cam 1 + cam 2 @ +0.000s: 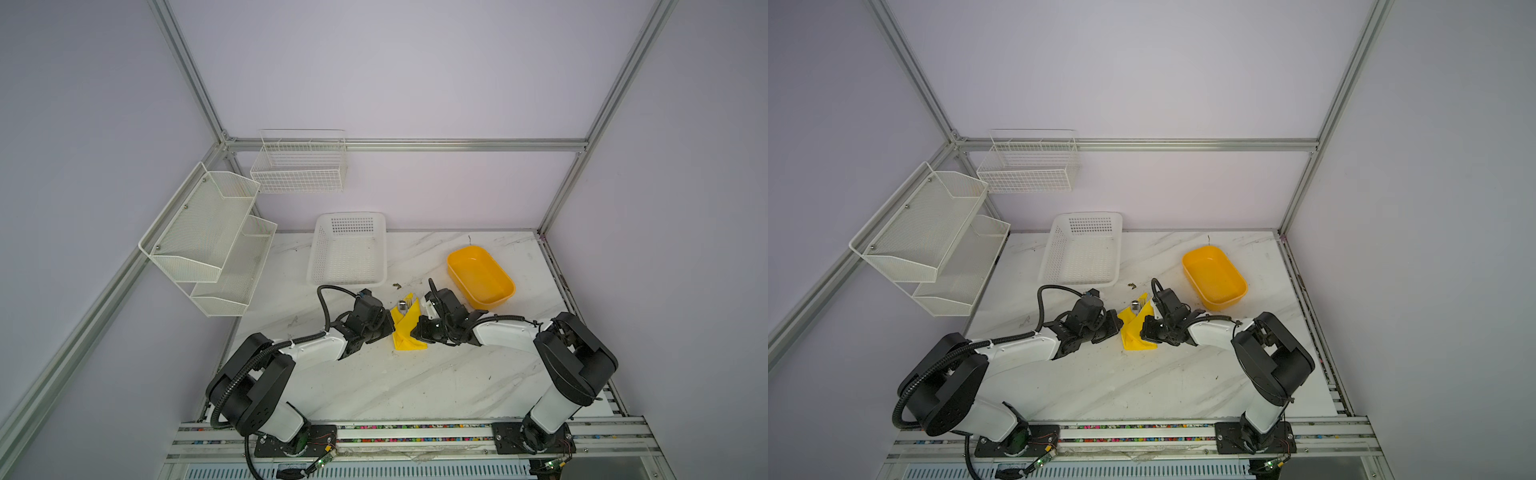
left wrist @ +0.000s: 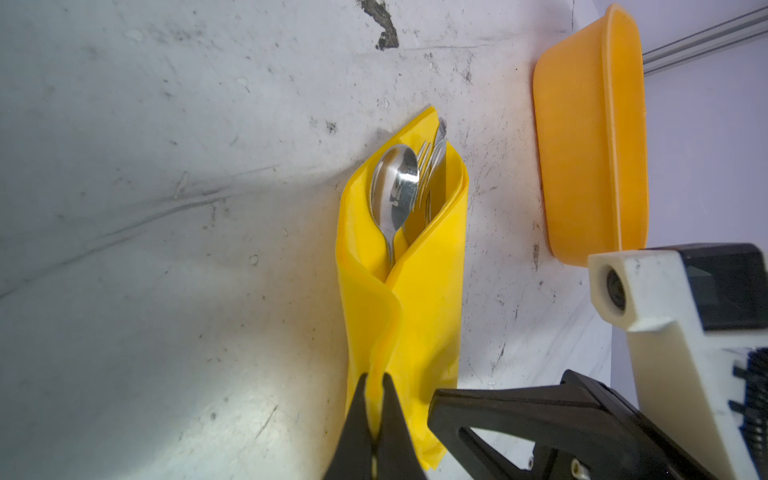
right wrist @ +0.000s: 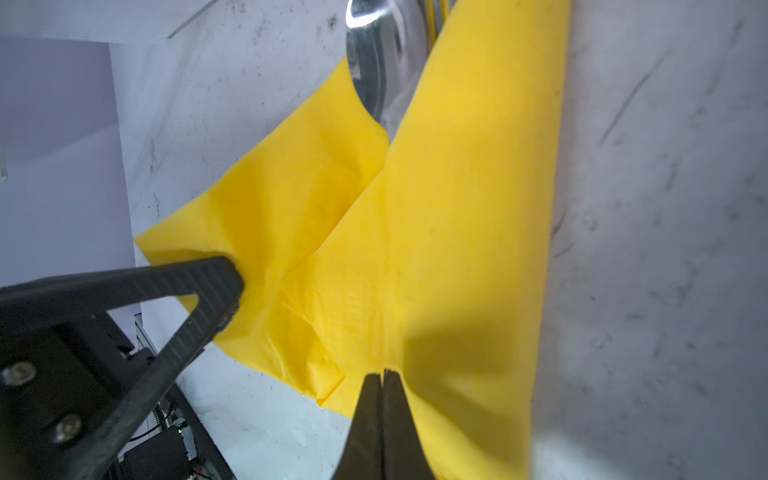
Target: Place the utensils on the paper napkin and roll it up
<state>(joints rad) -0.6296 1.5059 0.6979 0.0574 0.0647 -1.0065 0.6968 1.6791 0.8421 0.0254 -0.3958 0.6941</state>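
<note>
The yellow paper napkin [image 1: 405, 330] [image 1: 1134, 334] lies mid-table between both arms, folded over the utensils [image 1: 403, 306] [image 1: 1137, 305]. In the left wrist view the spoon [image 2: 395, 187], fork [image 2: 424, 166] and knife [image 2: 439, 153] stick out of the napkin's [image 2: 419, 291] open end. My left gripper [image 2: 375, 378] [image 1: 392, 328] is shut, with a raised fold of napkin pinched between its tips. My right gripper [image 3: 382, 372] [image 1: 416, 332] is shut with its tips against the other flap of the napkin [image 3: 457, 208]. Whether it pinches paper I cannot tell. The handles are hidden.
An orange-yellow tub [image 1: 480, 274] [image 2: 590, 145] stands just behind the right arm. A white plastic basket [image 1: 349, 249] sits at the back middle. Mesh shelves [image 1: 208, 237] and a wire basket [image 1: 299, 166] hang on the left and back walls.
</note>
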